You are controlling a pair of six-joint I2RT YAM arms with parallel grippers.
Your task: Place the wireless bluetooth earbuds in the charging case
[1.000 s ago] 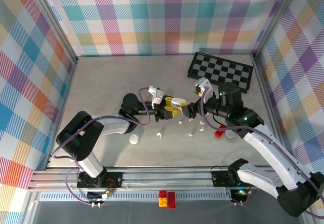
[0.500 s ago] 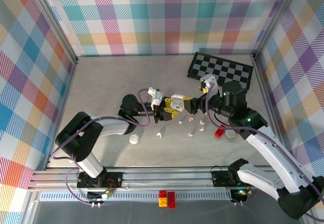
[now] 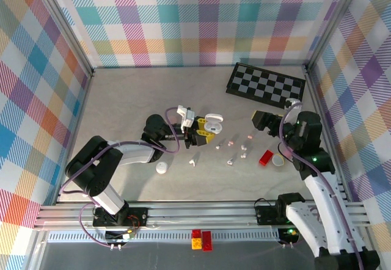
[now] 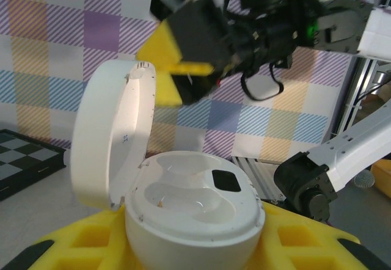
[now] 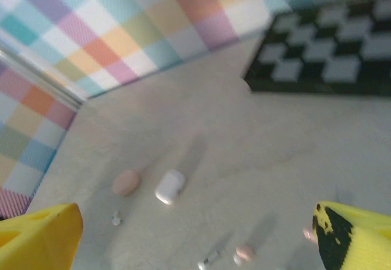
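Backdrop: pastel plaid walls around a pale grey surface (image 3: 134, 99), with a checkerboard (image 3: 266, 87) at the far right.
Left pincer (image 3: 201, 134): clamped on the base of the charging case (image 3: 212, 123), a yellow pad on either side. This looks like a steadying grip that presents the case, mouth up, to the other arm.
Case contents: the lid (image 4: 113, 142) is hinged back and stands upright, exposing the two moulded wells (image 4: 177, 193). Both are empty.
Right pincer (image 5: 195, 236): jaws spread wide with nothing between them. From above it sits well apart from the case, near the checkerboard's front edge.
Earbuds (image 3: 232, 159): several tiny white and pinkish ones lie loose on the surface between the two arms, just right of the held case. A single earbud (image 3: 194, 160) lies nearer the left arm.
Other items: a closed white case (image 3: 161, 168) lies beside the left arm and a red block (image 3: 266, 157) near the right arm.
Stage: early, judging by the empty wells. Picking up something this small will likely call for a careful, narrow pinch.
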